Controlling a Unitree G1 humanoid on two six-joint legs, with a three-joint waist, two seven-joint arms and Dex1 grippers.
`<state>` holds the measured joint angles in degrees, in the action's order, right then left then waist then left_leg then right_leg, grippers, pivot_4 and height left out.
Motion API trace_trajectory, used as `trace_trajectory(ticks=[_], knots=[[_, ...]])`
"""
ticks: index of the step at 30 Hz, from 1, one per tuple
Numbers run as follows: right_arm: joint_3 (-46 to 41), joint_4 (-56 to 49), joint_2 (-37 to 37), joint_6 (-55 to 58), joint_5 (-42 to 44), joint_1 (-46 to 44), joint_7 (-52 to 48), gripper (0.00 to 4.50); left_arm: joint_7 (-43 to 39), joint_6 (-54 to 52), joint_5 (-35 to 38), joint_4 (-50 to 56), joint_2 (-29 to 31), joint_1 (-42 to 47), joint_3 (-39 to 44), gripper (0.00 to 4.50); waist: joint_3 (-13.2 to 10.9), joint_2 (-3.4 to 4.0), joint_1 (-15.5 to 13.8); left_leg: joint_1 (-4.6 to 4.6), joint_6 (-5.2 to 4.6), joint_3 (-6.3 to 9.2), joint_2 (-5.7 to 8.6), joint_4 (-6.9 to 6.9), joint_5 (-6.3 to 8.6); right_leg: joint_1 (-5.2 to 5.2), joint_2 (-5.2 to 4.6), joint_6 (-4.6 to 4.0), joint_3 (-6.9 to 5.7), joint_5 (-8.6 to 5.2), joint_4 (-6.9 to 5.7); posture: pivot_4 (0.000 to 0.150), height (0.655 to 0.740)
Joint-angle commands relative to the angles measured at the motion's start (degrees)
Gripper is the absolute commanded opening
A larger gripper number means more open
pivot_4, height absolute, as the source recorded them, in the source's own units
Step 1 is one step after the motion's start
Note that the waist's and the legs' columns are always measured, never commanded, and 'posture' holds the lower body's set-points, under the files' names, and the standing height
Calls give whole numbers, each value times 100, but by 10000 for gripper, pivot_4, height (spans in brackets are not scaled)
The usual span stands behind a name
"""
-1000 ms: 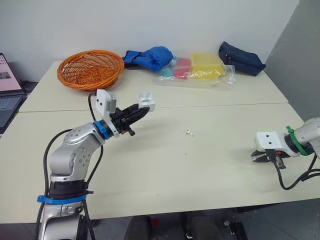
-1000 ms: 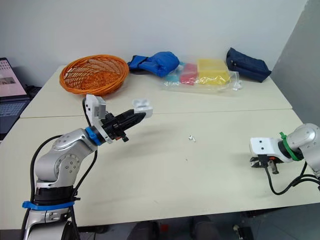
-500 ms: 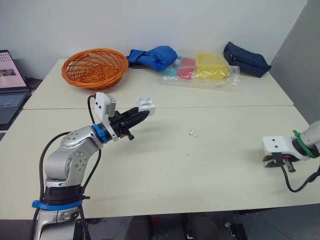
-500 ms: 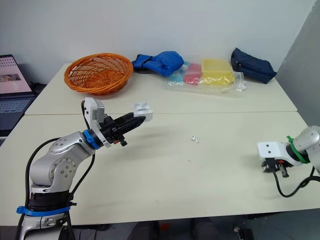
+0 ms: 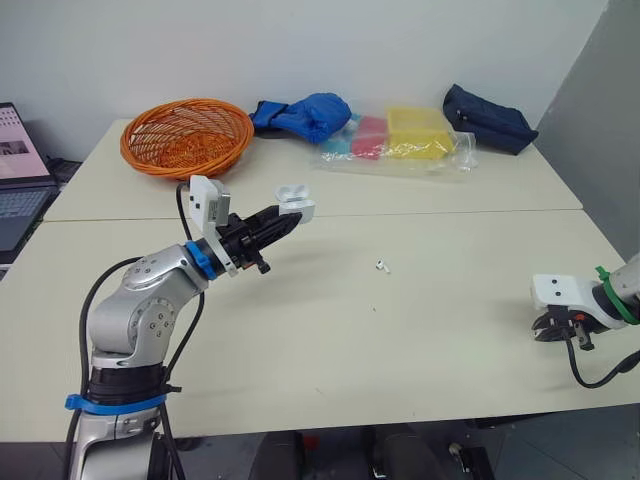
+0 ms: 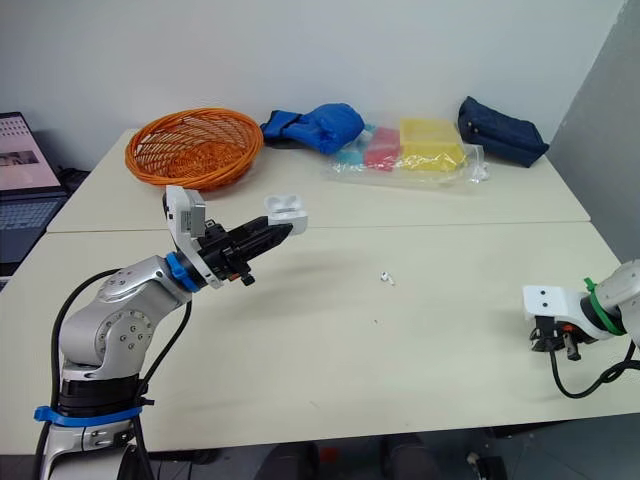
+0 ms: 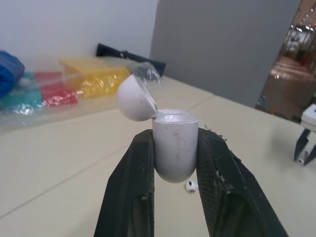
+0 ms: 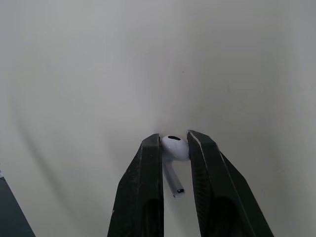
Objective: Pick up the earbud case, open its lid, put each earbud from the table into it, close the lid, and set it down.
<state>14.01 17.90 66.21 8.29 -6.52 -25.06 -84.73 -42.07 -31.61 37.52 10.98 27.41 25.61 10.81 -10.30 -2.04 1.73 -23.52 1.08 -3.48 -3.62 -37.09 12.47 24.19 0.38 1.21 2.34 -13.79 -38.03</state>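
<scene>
While left claw [image 5: 281, 219] clamps the open-lidded earbud case [image 7: 174, 150], right claw [image 8: 174, 140] pinches an earbud [image 8: 175, 149].

Near table [image 5: 420, 330] and far table [image 5: 120, 190], both cream-topped, stood butted edge to edge. Plain white wall [image 5: 300, 40] ran behind; a grey panel [image 5: 600, 100] closed the right side. Open laptop [image 5: 12, 170] sat beyond the left edge. Light was even, shadows soft.

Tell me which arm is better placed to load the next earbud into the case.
Right: the right gripper pinches an earbud; the left gripper holds the earbud case, lid open.
</scene>
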Motion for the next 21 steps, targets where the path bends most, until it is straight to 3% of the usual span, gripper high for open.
trace_trajectory(ticks=[1, 9, 21], knots=[[-147, -194, -3, 108, 108, 69, 18, 3873, 309, 756, -407, 378, -65, 96, 122, 7869, 1, 1, 5, 1, 0, -1, 0, -1, 0, -1, 0, 0, 1, 1, 0, 1500, 7400], [-258, -240, -19, 169, 215, 168, 35, 3873, 1166, 1438, -724, 1012, -1031, -787, -131, 7869, 2, 2, -4, 25, 0, -8, 0, 8, 0, -15, -1, 1, 16, 0, -1, 1500, 7400], [-189, 162, -148, -57, 80, -24, 60, 3873, 1061, 1580, -757, 910, -1012, -1005, -332, 7869, 2, 3, 14, 62, 0, -15, 3, 6, 0, -46, 3, -8, 23, 0, -2, 1500, 7400]])
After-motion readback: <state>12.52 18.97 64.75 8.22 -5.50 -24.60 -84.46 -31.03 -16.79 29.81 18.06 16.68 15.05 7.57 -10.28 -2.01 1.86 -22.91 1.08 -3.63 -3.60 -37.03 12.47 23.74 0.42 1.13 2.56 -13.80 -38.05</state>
